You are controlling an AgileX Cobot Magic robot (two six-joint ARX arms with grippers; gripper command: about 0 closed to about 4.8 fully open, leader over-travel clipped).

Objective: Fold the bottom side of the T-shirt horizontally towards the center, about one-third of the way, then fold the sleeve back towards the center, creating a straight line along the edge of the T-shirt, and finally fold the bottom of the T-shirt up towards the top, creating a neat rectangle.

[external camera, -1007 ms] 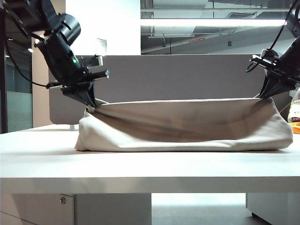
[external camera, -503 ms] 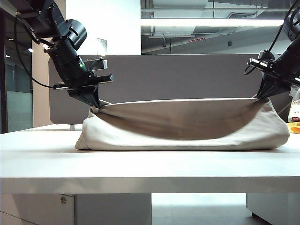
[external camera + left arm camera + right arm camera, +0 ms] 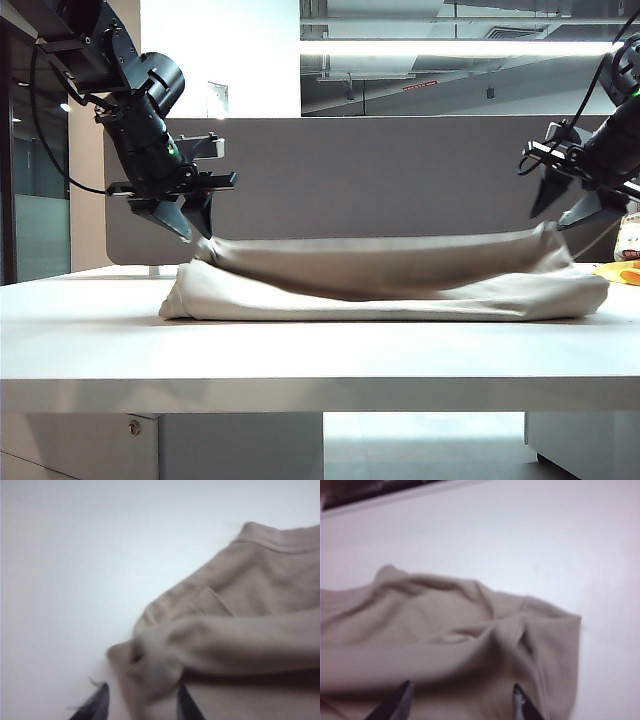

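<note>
The beige T-shirt lies in a long folded pile across the white table, its upper layer still falling towards the lower one. My left gripper hangs just above the pile's left end. In the left wrist view the left gripper is open, with a loose bunched corner of the T-shirt between its spread fingertips. My right gripper hovers over the right end. In the right wrist view the right gripper is open above rumpled T-shirt. The blur hides which edge is the bottom hem.
A grey partition stands right behind the table. At the far right edge lie a yellow-orange thing and a packet. Bare table runs along the front of the pile.
Both grippers have gone from shut to open and let go of the raised edge. The lifted layer is still falling towards the layer below. Both grippers have come down slightly.
</note>
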